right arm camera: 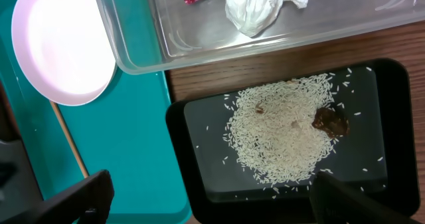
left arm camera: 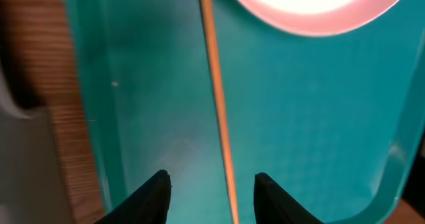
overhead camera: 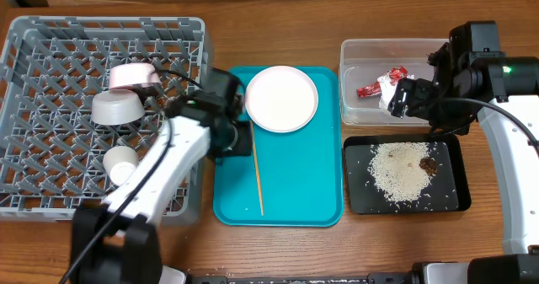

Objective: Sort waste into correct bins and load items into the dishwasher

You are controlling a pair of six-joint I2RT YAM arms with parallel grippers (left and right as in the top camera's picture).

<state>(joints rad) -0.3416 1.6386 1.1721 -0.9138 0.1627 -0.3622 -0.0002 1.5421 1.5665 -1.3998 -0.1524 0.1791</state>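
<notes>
Overhead view, left to right. The grey dish crate (overhead camera: 50,90) holds three white pieces: a bowl (overhead camera: 116,109) rim-down, a second dish (overhead camera: 130,76) at its 12 o'clock (plate or bowl, cannot tell) and a small cup (overhead camera: 120,159) at its 6 o'clock. Judged as loaded. The left gripper (left arm camera: 211,191) hangs over the 9 o'clock side of the teal tray (overhead camera: 303,174). In the left wrist view its jaws are apart and straddle the chopstick (left arm camera: 216,84), gripping nothing. Only one chopstick is visible; it lies on the tray running 12 to 6. The white plate (overhead camera: 281,99) sits at the tray's 12 o'clock end. Plate and chopstick are not yet in the crate. The clear tub (overhead camera: 354,73) contains the red wrapper (overhead camera: 369,89) and the white tissue (right arm camera: 262,4), touching each other. The black tray (overhead camera: 358,191), at 6 o'clock from the tub, holds the rice (overhead camera: 400,174) in a heap with stray grains around it, and the brown scrap (overhead camera: 428,163) lies at the heap's 2 o'clock edge. The right gripper (right arm camera: 212,204) hovers above the seam between tub and black tray, fingers spread wide and empty. Assessment: waste sorting looks complete. What is left is the plate and the chopstick, and the left arm is placed for the chopstick.
</notes>
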